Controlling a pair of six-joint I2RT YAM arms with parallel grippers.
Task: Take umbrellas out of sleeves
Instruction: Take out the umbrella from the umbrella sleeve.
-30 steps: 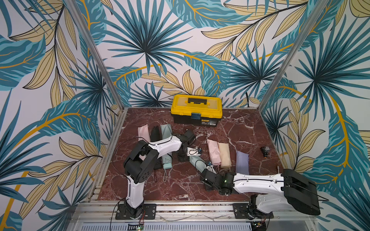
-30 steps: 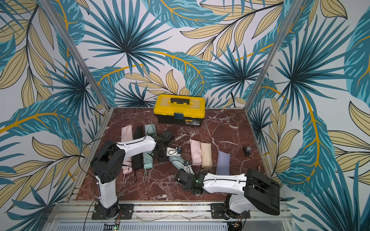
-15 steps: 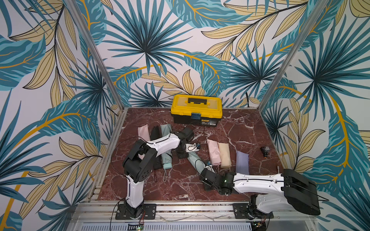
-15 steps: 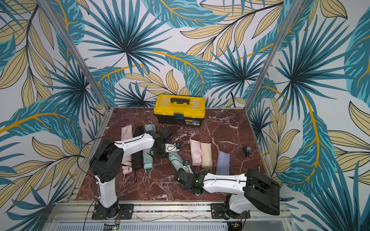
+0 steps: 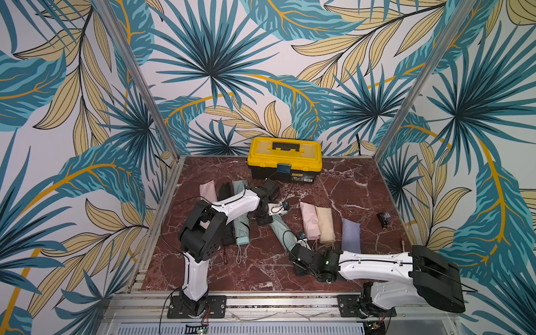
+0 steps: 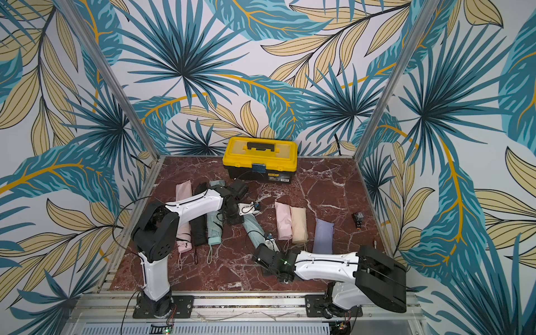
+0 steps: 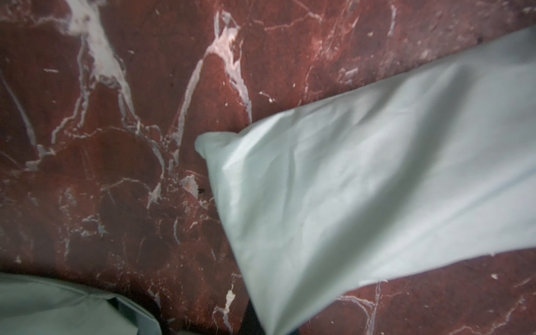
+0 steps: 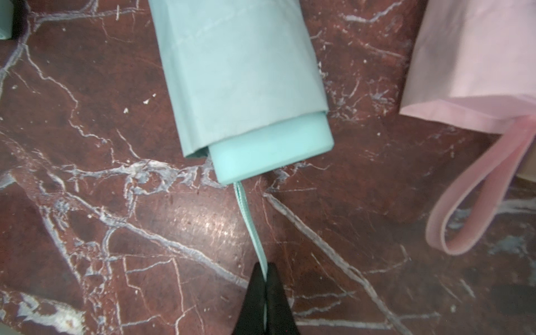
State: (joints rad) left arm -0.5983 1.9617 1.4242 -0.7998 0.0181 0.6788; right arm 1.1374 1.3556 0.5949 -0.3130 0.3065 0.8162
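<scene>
**Right arm.** The right gripper (image 8: 265, 287) is clenched on the wrist loop (image 8: 250, 229) of the mint umbrella (image 8: 246, 164). The strap runs straight from the blocky handle (image 8: 290, 136) to the black fingertips.

**Task item.** The umbrella sits inside its mint sleeve (image 8: 237, 66), with only the handle end protruding. Both top views show it lying diagonally near the middle of the bench (image 8: 130, 232).

**Left arm.** The left gripper (image 5: 262, 217) is at the sleeve's opposite, closed end, with its jaws clamped together. In the left wrist view, the fabric rises to a dark finger at the frame edge, so the gripper is grasping the sleeve.

**Surroundings.** A pink sleeved umbrella (image 8: 470, 52) lies just beside the mint one without touching it. A beige one (image 5: 326, 224) and a lilac one (image 5: 351, 236) lie beyond it. A yellow-lidded toolbox (image 5: 285, 158) stands at the rear of the bench.
</scene>
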